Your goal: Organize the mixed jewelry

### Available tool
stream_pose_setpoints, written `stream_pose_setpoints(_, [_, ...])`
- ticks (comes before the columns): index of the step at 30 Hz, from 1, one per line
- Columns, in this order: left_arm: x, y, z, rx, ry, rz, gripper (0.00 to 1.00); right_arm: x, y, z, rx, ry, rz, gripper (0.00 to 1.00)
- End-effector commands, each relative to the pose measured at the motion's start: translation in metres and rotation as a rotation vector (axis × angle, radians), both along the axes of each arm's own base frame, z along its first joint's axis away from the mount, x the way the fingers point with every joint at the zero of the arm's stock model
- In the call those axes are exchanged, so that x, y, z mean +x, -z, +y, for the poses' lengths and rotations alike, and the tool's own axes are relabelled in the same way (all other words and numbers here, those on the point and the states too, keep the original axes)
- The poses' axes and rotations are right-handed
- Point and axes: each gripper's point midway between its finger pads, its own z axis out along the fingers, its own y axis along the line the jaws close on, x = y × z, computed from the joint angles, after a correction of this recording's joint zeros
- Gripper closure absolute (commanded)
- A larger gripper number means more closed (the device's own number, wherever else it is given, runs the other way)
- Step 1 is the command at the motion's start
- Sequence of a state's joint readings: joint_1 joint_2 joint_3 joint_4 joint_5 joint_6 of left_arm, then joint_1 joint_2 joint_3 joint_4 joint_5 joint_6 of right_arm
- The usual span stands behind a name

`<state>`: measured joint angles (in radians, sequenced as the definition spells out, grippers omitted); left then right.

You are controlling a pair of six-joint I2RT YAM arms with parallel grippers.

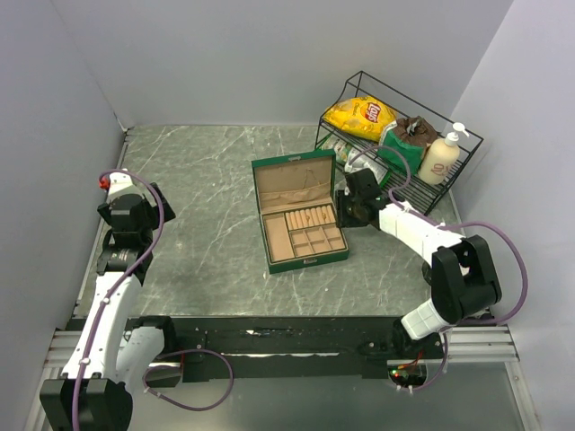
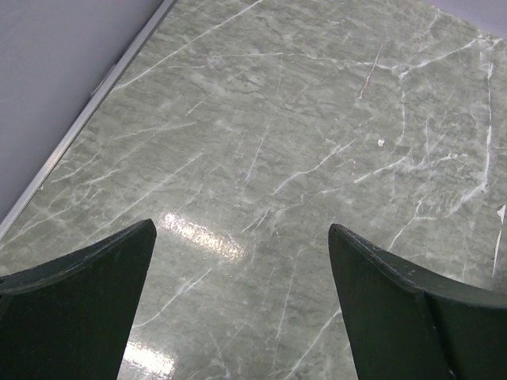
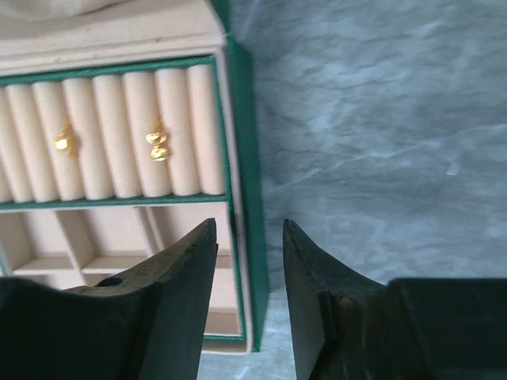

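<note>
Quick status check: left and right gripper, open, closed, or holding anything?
Left gripper: wide open, empty, over the table.
Right gripper: partly open, holding nothing, above the right edge of the green box.

Left gripper (image 2: 242,229) spread wide; right gripper (image 3: 249,228) jaws partly parted.

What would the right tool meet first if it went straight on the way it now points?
Probably the right wall of the box, which lies directly ahead of the right tool; depth is unclear.
</note>
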<state>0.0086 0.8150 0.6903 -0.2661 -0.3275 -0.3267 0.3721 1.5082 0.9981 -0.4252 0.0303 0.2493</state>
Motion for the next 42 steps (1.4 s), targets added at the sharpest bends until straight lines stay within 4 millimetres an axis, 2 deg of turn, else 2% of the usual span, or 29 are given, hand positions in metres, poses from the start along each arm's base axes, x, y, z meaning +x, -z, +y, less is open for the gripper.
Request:
stream_pose_setpoints(1, [0.007, -0.014, -0.003, 0.002, 0.022, -0.049, 0.04, 0.000, 0.009, 0.015, 0.094, -0.015, 0.013, 0.55])
stream_pose_setpoints(6, [0.007, -0.014, -0.003, 0.003, 0.022, -0.048, 0.04, -0.011, 0.021, 0.023, 0.145, -0.026, 0.053, 0.62])
stream_pose_setpoints(11, [0.007, -0.014, -0.003, 0.004, 0.021, -0.047, 0.04, -0.022, 0.026, 0.031, 0.202, -0.031, 0.065, 0.76])
stream_pose_setpoints(12, [0.007, -0.014, -0.004, 0.003, 0.024, -0.047, 0.04, -0.024, 0.027, 0.033, 0.212, -0.032, 0.067, 0.82])
stream_pose_setpoints(17, [0.008, -0.014, -0.004, 0.002, 0.027, -0.045, 0.04, -0.034, 0.029, 0.048, 0.230, -0.065, 0.080, 0.90])
stream_pose_setpoints(26, [0.006, -0.014, -0.003, 0.002, 0.021, -0.049, 0.04, -0.050, 0.031, 0.080, 0.194, -0.117, 0.087, 0.90])
stream_pose_setpoints(34, [0.005, -0.016, -0.002, 0.002, 0.017, -0.052, 0.04, -0.067, 0.029, 0.107, 0.241, -0.128, 0.109, 0.84])
stream_pose_setpoints(36, [0.005, -0.017, -0.003, 0.001, 0.017, -0.059, 0.04, -0.067, 0.026, 0.108, 0.245, -0.124, 0.104, 0.79])
stream_pose_setpoints(40, [0.006, -0.017, -0.003, -0.006, 0.017, -0.058, 0.04, -0.063, 0.015, 0.109, 0.235, -0.113, 0.081, 0.76])
stream_pose_setpoints(42, [0.007, -0.016, -0.004, -0.008, 0.020, -0.054, 0.04, -0.063, 0.011, 0.108, 0.238, -0.104, 0.079, 0.70])
